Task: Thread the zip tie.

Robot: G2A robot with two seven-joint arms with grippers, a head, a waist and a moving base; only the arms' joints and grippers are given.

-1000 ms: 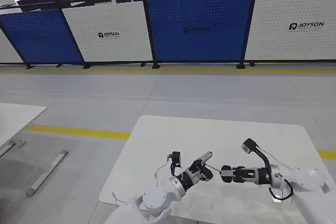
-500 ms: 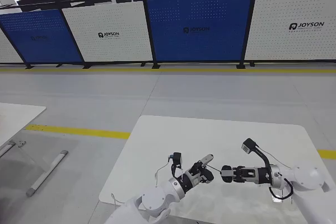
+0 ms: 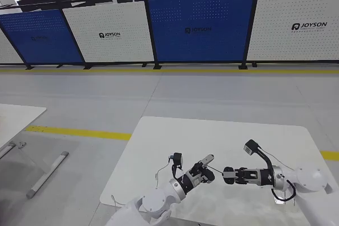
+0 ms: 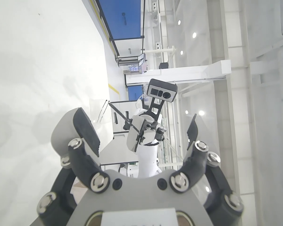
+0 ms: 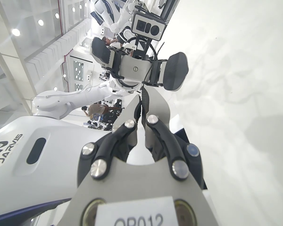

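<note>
One thin black zip tie (image 3: pixel 216 169) juts from the right gripper's (image 3: pixel 225 174) clenched jaws at lower centre, toward the left gripper's (image 3: pixel 207 167) spread jaws.

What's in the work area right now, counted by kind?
grippers: 2, left gripper and right gripper
zip tie: 1
table: 1
total: 4
</note>
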